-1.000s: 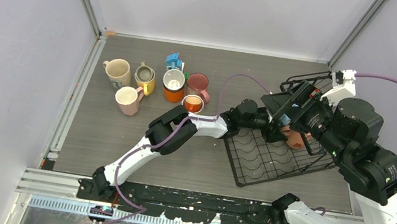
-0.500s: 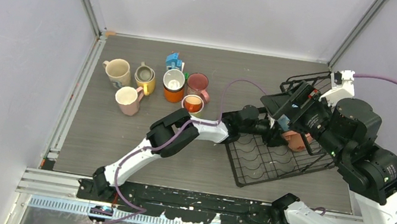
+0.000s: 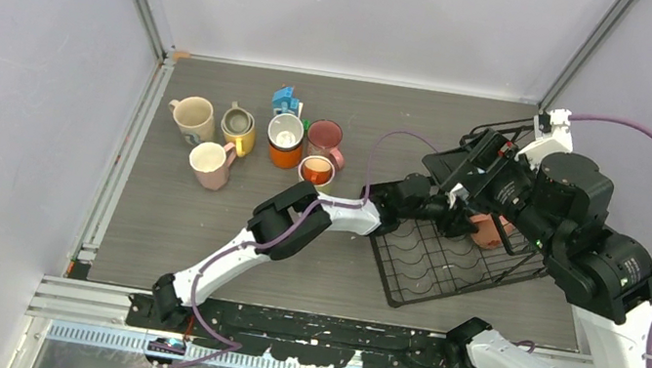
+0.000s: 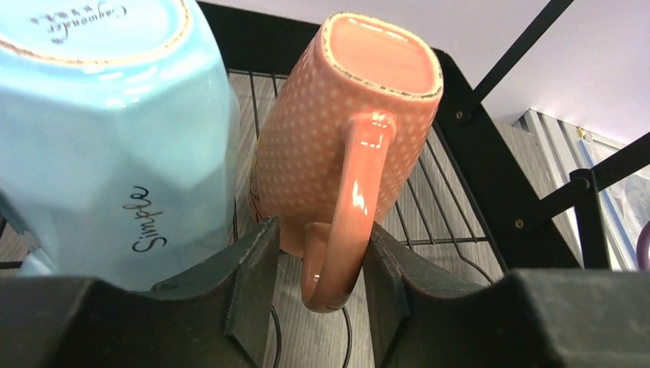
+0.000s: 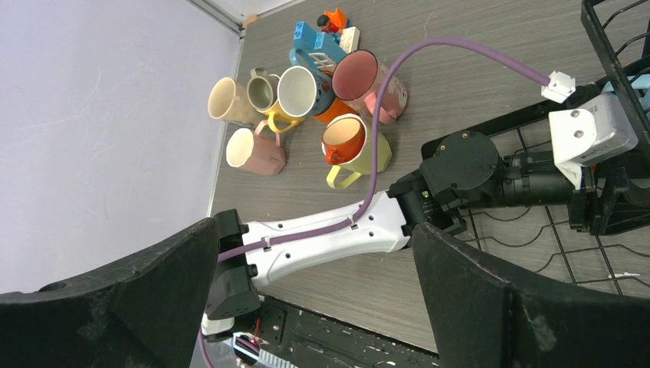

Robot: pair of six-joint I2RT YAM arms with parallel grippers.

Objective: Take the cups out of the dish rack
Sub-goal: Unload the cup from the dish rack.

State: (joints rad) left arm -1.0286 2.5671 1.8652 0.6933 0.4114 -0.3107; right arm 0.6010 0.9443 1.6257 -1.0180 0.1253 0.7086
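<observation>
Left gripper (image 4: 318,245) half-open astride handle (image 4: 356,199) of salmon mug (image 4: 322,130) — right gripper (image 5: 313,230) wide open, empty

Top camera looked down from six o'clock; left wrist camera sat close against racked mugs (image 4: 337,130); right wrist camera faced nine o'clock, sharing the standing mugs (image 5: 264,149) (image 3: 210,166).

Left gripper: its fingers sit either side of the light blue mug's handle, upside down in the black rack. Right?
Not quite. The left wrist view shows the left gripper astride the handle of the salmon dotted mug; that mug is upside down in the black rack, the light blue mug beside it.
</observation>
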